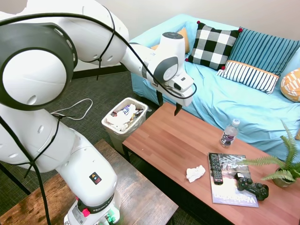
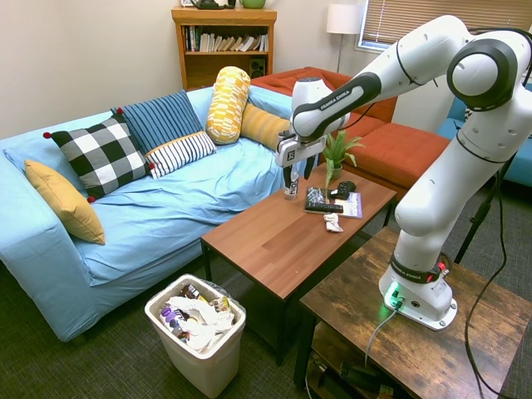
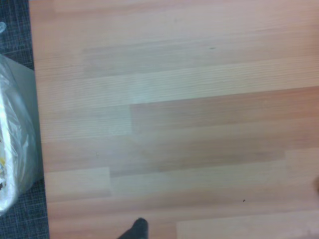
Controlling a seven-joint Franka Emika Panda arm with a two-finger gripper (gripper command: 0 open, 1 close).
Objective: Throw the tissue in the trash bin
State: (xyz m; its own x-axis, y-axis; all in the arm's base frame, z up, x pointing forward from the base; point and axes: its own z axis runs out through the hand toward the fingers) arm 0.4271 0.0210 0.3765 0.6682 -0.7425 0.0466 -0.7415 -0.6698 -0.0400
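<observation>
One crumpled tissue (image 1: 195,174) lies on the wooden coffee table (image 1: 168,140) beside a remote (image 1: 215,168) — the empty gripper (image 1: 168,106) hangs spread above. "FRANKA EMIKA" shows on the arm in the second exterior view; only the wrist view shows the trash bin (image 3: 15,149)'s liner close up.

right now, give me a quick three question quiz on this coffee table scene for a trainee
1. True or false: the tissue is already in the trash bin.
2. The hand is: A) shut on the tissue, B) open and empty above the coffee table, C) inside the bin.
3. Which object lies on the magazine nearest the tissue?

Key: 1 false, it lies on the table. 2 B. 3 the remote control.
</observation>
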